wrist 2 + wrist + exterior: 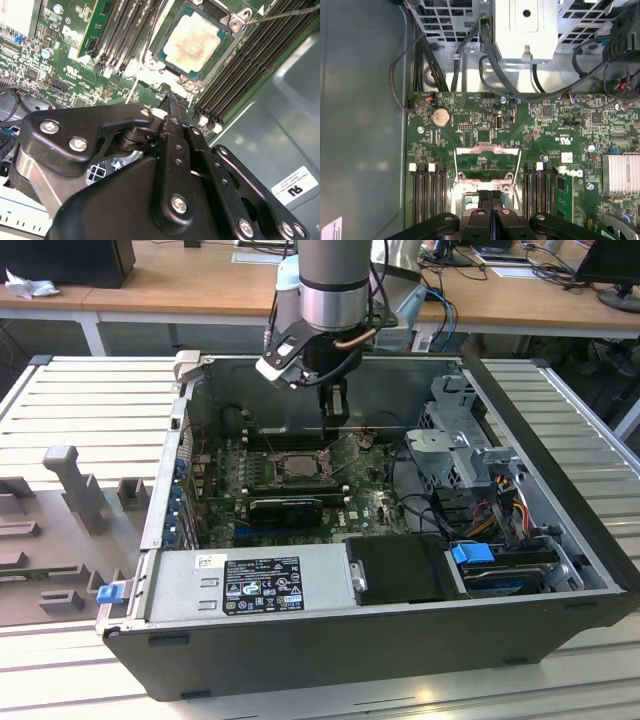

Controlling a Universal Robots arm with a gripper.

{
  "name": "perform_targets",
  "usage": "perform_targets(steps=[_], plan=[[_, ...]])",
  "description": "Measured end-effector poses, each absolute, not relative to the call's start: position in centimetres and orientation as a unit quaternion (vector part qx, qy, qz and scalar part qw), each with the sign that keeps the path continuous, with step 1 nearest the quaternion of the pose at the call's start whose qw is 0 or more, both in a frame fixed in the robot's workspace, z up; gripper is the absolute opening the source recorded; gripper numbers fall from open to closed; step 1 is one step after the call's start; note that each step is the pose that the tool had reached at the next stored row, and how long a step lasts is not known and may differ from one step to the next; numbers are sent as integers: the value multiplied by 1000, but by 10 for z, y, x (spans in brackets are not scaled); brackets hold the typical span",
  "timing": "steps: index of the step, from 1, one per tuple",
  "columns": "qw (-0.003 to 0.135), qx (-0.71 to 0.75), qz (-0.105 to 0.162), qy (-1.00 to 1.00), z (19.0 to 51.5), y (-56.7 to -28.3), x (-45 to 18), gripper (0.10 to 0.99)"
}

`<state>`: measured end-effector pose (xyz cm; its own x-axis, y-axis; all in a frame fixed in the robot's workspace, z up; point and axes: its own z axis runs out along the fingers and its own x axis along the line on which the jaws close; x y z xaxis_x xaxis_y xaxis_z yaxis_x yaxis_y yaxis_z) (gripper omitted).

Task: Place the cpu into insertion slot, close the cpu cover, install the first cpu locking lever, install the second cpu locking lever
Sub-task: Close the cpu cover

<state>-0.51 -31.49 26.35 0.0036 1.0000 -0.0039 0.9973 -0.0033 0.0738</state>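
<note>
Already seated flat in the insertion slot (191,82): the cpu (197,42). Hovering just beside, toward the exterior view's right, gripper (172,97) pinched together, empty, probably as pusher for the raised cpu cover (487,149).

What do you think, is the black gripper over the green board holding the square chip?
No: the black gripper is over the green board, but the cpu lies in the insertion slot, not in its grip. The second wrist view shows it.

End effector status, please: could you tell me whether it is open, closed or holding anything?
End effector: closed, nothing visible between its fingers, tip beside the insertion slot.
</note>
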Motion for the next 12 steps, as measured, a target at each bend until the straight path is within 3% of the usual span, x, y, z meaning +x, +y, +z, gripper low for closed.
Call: perform_targets(steps=[12], plan=[[26,708,23,705,264,-315,20,106]])
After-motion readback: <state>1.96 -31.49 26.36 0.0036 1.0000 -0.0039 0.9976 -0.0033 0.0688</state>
